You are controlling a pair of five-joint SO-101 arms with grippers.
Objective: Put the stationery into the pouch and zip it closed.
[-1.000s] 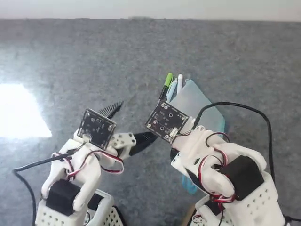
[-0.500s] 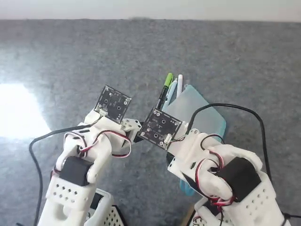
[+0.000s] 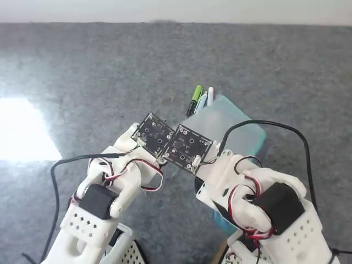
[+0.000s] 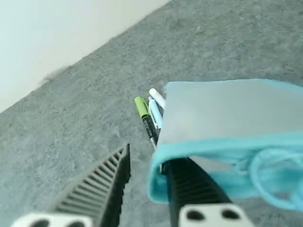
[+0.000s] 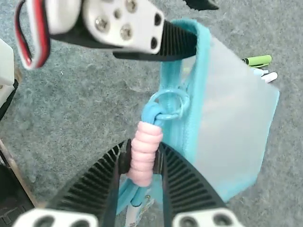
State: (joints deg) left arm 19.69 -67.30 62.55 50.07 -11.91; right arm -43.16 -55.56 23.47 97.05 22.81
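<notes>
Risk: zip pull (image 5: 142,153) held, pens (image 3: 193,99) on the table

Your right gripper (image 5: 140,163) is clamped on the pink pull. Your left gripper (image 4: 142,179) has its jaws apart at a corner of the pouch (image 3: 239,124), which hangs above the table (image 3: 82,66). If you pull now, the zip may close without the pens or drag the hanging pouch.

Item, lighting: I log bright, diffuse daylight over the grey table (image 3: 82,66) in the high view, with one blown-out glare patch (image 3: 22,129) at its left edge, so the light seems to enter from that side. Item, shadows: I find them faint and soft-edged, a dim band on the table beside the pouch (image 5: 236,109) in the right wrist view, where the pink pull (image 5: 142,153) is evenly lit. Item, left wrist view: I note a pale, washed-out wall (image 4: 57,33) and a light sheen on the pouch's frosted face.
</notes>
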